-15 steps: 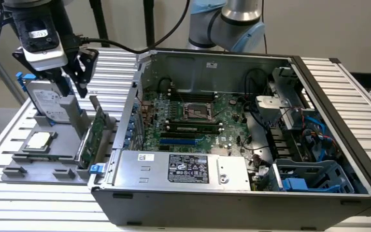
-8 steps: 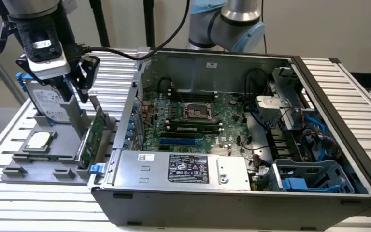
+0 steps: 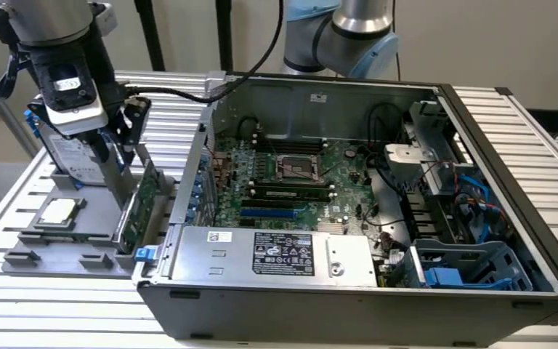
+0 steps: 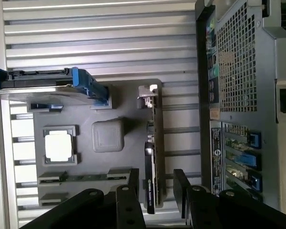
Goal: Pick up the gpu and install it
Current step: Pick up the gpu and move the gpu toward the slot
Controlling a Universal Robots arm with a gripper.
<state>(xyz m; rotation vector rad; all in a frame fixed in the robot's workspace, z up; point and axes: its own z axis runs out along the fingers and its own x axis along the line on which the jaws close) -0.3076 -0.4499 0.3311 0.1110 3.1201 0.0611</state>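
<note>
So the gpu (image 3: 143,207) is standing on its long edge in a slot of the grey parts tray (image 3: 27,251), just beside the open PC case (image 3: 357,305), on the exterior view's left. It isn't in the case yet. The green board face is turned towards the case, and in the wrist view the silver bracket end is the far end from the fingers. The silver hard drive with blue rails (image 4: 43,88) and the small square chip (image 4: 59,145) share the same tray, the drive close to the card and the chip further off.

Handling-wise, I'd guess it's light and stiff, being a thin flat board, but not something you want to crush. Components and solder on the faces are fragile, and the contact edge down in the slot shouldn't get scraped. Pinching across the two flat faces near the top edge looks like the sane grip. The faces are fairly smooth, so a weak pinch could let it slip or tip.

The arm comes down from above at the tray, wrist pointing roughly straight down. The gripper (image 4: 156,172) is spread apart, not clamped on anything. Its two dark fingers (image 4: 133,183) straddle the card's top edge, one on each side, with visible gaps, so it looks lined up for the grab.
</note>
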